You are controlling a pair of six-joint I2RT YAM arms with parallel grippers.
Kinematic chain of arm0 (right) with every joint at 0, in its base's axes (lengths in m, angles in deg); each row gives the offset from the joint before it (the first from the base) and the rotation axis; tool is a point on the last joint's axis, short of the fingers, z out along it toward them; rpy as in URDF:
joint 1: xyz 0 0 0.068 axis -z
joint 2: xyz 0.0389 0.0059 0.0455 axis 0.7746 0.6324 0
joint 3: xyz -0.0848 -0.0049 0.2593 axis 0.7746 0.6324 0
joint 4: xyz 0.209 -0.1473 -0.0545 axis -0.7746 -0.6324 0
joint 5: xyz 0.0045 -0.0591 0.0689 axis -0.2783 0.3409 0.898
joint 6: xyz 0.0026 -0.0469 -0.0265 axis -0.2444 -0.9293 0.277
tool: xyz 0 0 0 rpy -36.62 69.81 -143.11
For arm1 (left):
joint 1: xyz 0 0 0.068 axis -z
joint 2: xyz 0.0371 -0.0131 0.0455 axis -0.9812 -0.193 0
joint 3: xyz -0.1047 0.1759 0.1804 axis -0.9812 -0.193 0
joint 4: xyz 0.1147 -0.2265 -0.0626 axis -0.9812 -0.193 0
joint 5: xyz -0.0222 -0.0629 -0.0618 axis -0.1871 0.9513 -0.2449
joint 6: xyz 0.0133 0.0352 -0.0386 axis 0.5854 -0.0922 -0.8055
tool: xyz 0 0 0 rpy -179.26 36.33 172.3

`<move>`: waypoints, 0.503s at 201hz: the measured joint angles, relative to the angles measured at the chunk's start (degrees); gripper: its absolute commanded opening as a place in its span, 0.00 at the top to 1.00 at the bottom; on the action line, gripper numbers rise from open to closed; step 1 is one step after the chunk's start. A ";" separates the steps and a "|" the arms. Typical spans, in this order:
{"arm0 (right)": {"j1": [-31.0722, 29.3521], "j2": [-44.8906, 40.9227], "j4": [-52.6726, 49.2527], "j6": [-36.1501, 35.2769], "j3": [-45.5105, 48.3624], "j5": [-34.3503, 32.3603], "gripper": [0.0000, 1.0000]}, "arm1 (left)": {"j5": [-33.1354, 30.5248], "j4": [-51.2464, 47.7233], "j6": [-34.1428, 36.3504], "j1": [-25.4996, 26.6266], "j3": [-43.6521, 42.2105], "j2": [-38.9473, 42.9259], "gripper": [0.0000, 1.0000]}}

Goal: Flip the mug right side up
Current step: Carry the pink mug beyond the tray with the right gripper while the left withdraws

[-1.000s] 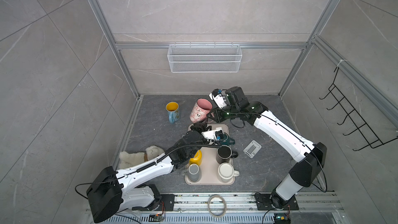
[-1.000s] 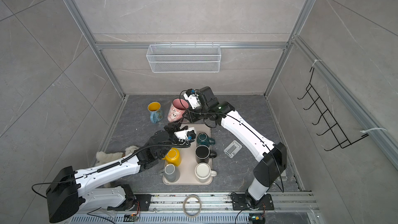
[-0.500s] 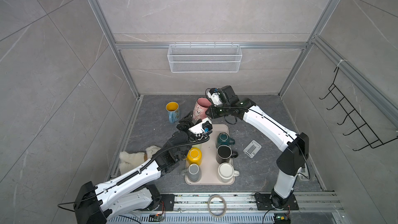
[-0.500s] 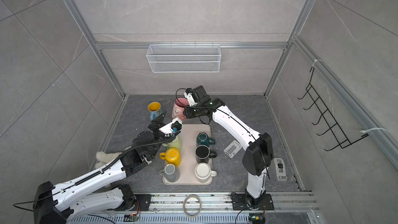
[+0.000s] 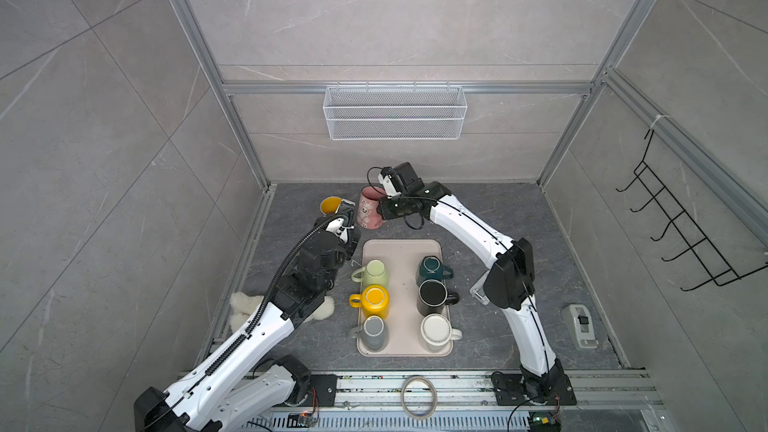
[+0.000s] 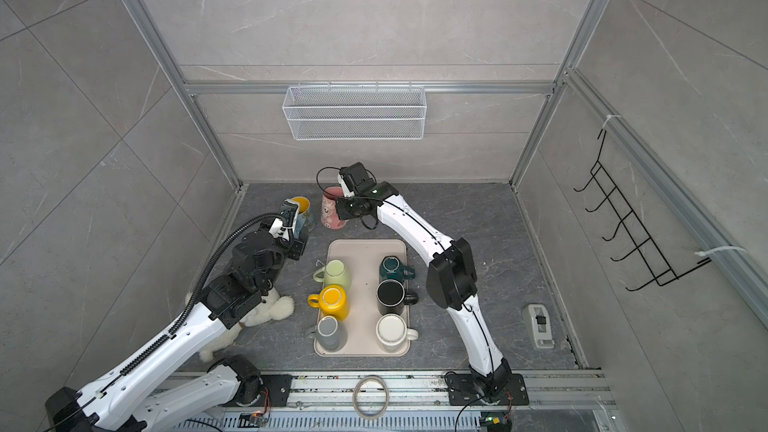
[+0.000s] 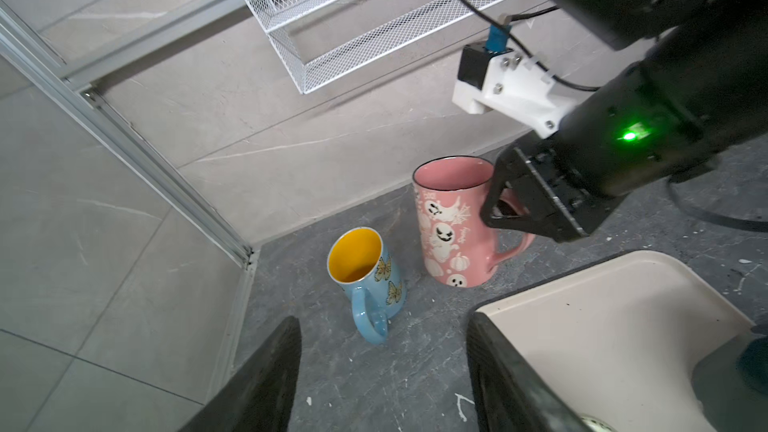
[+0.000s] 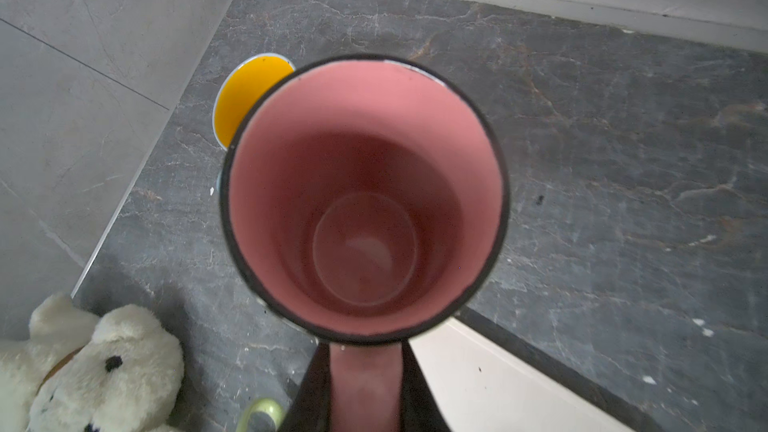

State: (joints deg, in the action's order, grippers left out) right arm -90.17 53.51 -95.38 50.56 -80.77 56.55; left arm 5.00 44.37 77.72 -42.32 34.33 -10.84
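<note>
Pink mug (image 7: 451,226): stands straight up, mouth to the ceiling. Its long way runs up and down. The handle sticks out to 3 o'clock.
Where: on the grey table (image 5: 519,209), at 12 o'clock from the tray (image 5: 401,245), not on it.
Right gripper (image 7: 505,214): pinching the pink mug's handle from the 3 o'clock side.
Left gripper (image 7: 382,347): fingers spread wide, nothing in them, close to the blue mug (image 7: 374,280).
Look and feel: the pink mug is tall, smooth and shiny, with a dark rim and white ghosts and pumpkins. The table is dark stone with pale veins. The tray is flat and cream, with round corners. The bear (image 5: 241,309) is white and fluffy.
Blue mug: just beside the pink mug at 9 o'clock, mouth up, yellow inside, with butterflies.
Count: two mugs on the table, six on the tray in two rows of three, one tray, one bear, and one wire basket (image 5: 395,112) on the back wall.
</note>
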 measured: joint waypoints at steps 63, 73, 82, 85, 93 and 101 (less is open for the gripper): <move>-1.90 14.69 -9.07 -0.61 -21.99 -3.69 1.00 | 3.78 -2.67 -5.22 -1.14 -0.02 0.02 0.34; -2.05 15.67 -9.81 -0.61 -23.17 -4.39 1.00 | 3.93 -2.71 -5.66 -1.36 -0.07 0.09 0.34; -2.14 16.31 -10.10 -0.61 -23.78 -5.07 1.00 | 3.96 -2.78 -6.03 -1.57 -0.13 0.20 0.34; -2.19 16.52 -10.10 -0.61 -23.80 -5.27 1.00 | 3.98 -2.80 -6.08 -1.60 -0.13 0.24 0.34; -2.21 16.96 -10.16 -0.61 -24.00 -5.70 1.00 | 3.98 -2.86 -6.27 -1.75 -0.13 0.35 0.34; -2.23 17.42 -10.16 -0.61 -24.04 -6.27 1.00 | 3.98 -2.93 -6.47 -1.84 -0.13 0.52 0.34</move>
State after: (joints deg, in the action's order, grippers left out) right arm -92.40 70.93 -105.54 49.95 -104.81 50.28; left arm 8.98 41.45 71.25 -44.15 34.19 -10.32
